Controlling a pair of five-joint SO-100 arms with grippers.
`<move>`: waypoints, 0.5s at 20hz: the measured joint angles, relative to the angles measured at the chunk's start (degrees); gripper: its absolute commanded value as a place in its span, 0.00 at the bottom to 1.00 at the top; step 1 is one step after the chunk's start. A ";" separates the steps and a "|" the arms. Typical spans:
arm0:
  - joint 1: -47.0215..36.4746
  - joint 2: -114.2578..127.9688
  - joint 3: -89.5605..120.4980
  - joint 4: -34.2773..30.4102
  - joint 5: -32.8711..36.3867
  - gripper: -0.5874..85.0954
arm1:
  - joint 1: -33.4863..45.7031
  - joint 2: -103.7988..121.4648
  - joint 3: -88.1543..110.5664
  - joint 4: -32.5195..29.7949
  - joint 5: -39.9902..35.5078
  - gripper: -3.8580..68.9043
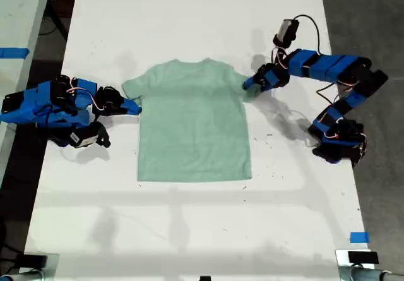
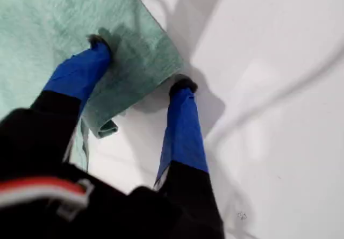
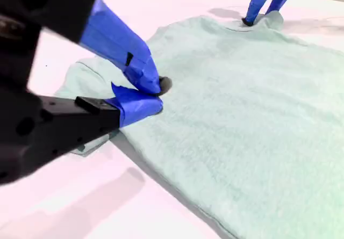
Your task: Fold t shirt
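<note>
In the exterior view, the t shirt lies flat and spread out in the middle of the white table, with its neck toward the far edge. One blue arm reaches each sleeve: my second gripper from the exterior view's left, my first gripper from the exterior view's right.

In the first wrist view, my first gripper is spread, with one fingertip on the sleeve cloth and the other on the bare table just beside the sleeve's edge.

In the second wrist view, my second gripper is pressed together and pinches the sleeve of the t shirt. My first gripper stands at the opposite sleeve.
</note>
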 measured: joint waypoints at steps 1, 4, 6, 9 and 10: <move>0.00 0.00 0.00 0.00 0.00 0.01 | 0.00 0.00 0.00 0.00 0.00 0.06; 0.00 0.00 0.00 0.00 0.00 0.01 | 0.09 -0.53 -0.44 -0.09 0.53 0.06; 0.00 0.00 0.00 0.00 0.00 0.01 | 0.09 -1.41 -1.67 0.44 0.53 0.06; 0.00 0.00 0.00 0.00 0.00 0.01 | 0.00 -2.02 -2.81 1.58 0.53 0.06; 0.00 0.00 0.00 0.00 0.00 0.01 | -0.09 -2.20 -3.69 2.46 0.53 0.06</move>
